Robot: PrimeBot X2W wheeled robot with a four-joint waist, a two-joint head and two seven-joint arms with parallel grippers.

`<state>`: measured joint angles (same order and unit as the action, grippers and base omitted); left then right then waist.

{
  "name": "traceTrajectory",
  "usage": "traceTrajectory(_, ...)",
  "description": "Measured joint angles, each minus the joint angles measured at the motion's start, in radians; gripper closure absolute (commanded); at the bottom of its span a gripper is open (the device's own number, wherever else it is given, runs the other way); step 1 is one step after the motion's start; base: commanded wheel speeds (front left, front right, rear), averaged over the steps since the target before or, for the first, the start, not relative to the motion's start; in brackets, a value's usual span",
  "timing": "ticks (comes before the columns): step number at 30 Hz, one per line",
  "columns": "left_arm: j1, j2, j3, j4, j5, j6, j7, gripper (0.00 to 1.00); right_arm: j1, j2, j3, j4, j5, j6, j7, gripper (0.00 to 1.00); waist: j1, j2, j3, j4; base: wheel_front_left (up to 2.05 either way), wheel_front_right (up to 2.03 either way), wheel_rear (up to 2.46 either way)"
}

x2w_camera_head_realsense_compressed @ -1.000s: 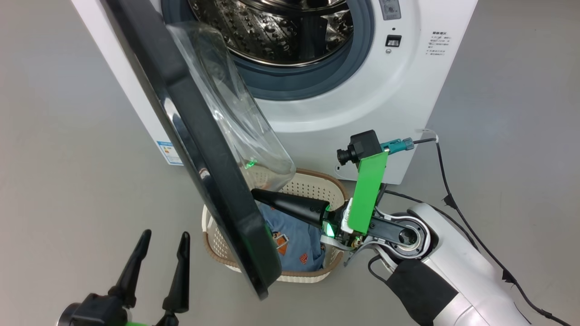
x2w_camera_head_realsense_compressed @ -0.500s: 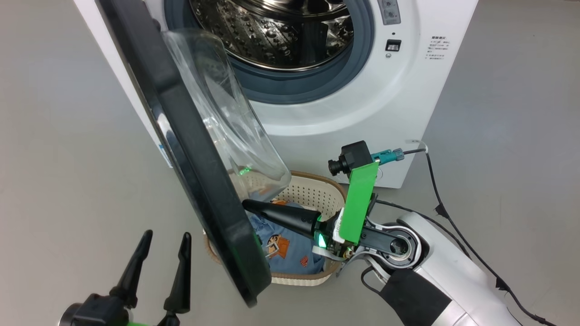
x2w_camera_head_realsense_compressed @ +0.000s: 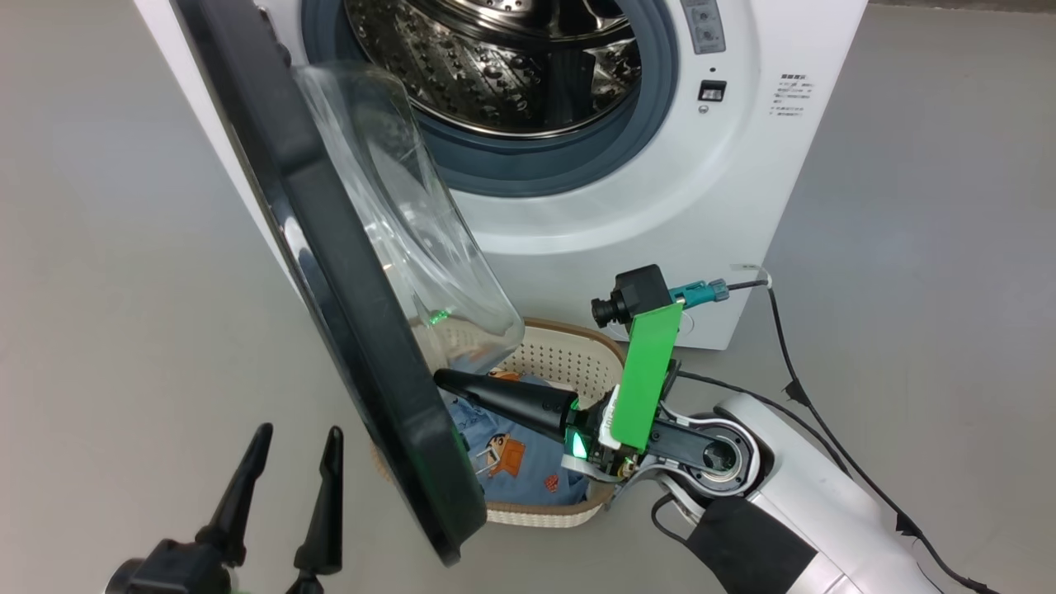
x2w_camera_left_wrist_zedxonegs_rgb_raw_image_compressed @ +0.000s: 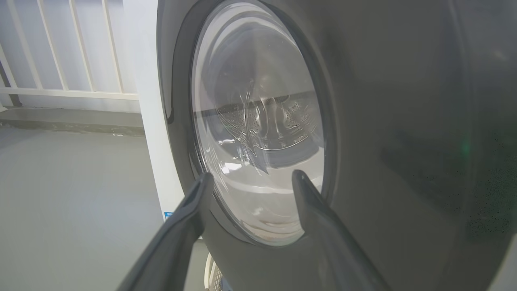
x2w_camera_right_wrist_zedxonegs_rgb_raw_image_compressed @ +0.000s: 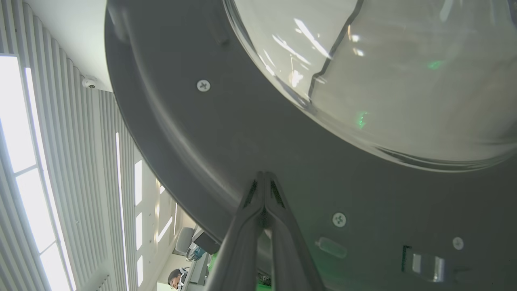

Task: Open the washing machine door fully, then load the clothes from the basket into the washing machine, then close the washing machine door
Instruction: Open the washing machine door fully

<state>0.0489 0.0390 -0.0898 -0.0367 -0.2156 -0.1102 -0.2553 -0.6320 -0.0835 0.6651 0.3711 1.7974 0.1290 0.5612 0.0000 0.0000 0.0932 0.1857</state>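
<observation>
The white forearm wears a black cuff and green camera bracket.

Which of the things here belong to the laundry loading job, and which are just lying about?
Job: washing machine door, partly open; washing machine; basket; clothes in it; right end effector, shut, tips at the door's inner face; left end effector, open.

Lying about: white railing; a person far off.

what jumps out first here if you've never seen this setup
The big black washing machine door stands partly open across the left of the head view, its glass bowl bulging toward the steel drum. The shut right claw points at its inner face, above the basket of light-blue clothes.
</observation>
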Motion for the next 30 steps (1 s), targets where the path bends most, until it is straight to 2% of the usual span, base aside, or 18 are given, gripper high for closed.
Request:
traceTrajectory(6,0.02,0.0,0.018,0.0,0.0,0.0,0.0,0.0,0.001,0.009,-0.044,-0.04,-0.031,0.0,-0.006,1.0,0.0,0.0,-0.004,-0.02,0.0,0.0,0.0)
traceTrajectory(12,0.028,0.001,0.035,-0.003,0.005,0.0,0.0,0.0,0.031,-0.012,-0.106,-0.131,-0.159,0.0,-0.057,1.0,0.0,0.0,0.002,-0.034,0.0,0.0,0.0)
traceTrajectory(13,0.028,0.001,0.038,-0.003,0.007,0.0,0.0,0.0,0.037,-0.022,-0.115,-0.152,-0.186,0.0,-0.078,0.97,0.0,0.0,0.004,-0.036,0.0,0.0,0.0)
traceTrajectory(14,0.028,0.001,0.04,-0.004,0.008,0.0,0.0,0.0,0.042,-0.034,-0.122,-0.174,-0.213,0.0,-0.103,0.82,0.0,0.0,0.006,-0.036,0.0,0.0,0.0)
traceTrajectory(16,0.028,0.001,0.047,-0.005,0.008,0.0,0.0,0.0,0.052,-0.059,-0.126,-0.215,-0.262,0.0,-0.144,0.65,0.0,0.0,0.01,-0.038,0.0,0.0,0.0)
traceTrajectory(19,0.028,0.001,0.059,-0.007,0.008,0.0,0.0,0.0,0.074,-0.096,-0.123,-0.273,-0.325,0.0,-0.226,0.53,0.0,0.0,0.015,-0.043,0.0,0.0,0.0)
traceTrajectory(20,0.028,0.001,0.062,-0.007,0.008,0.0,0.0,0.0,0.08,-0.112,-0.116,-0.287,-0.347,0.0,-0.254,0.41,0.0,0.0,0.017,-0.045,0.0,0.0,0.0)
traceTrajectory(22,0.028,0.001,0.065,-0.007,0.008,0.0,0.0,0.0,0.086,-0.145,-0.093,-0.309,-0.393,0.0,-0.315,0.03,0.0,0.0,0.017,-0.049,0.0,0.0,0.0)
traceTrajectory(23,0.028,0.001,0.066,-0.007,0.009,0.0,0.0,0.0,0.088,-0.161,-0.084,-0.314,-0.411,0.0,-0.352,0.0,0.0,0.0,0.017,-0.05,0.0,0.0,0.0)
traceTrajectory(30,0.029,0.001,0.072,-0.007,0.011,0.0,0.0,0.0,0.094,-0.283,0.019,-0.307,-0.547,0.0,-0.605,0.0,0.0,0.0,0.005,-0.057,0.0,0.0,0.0)
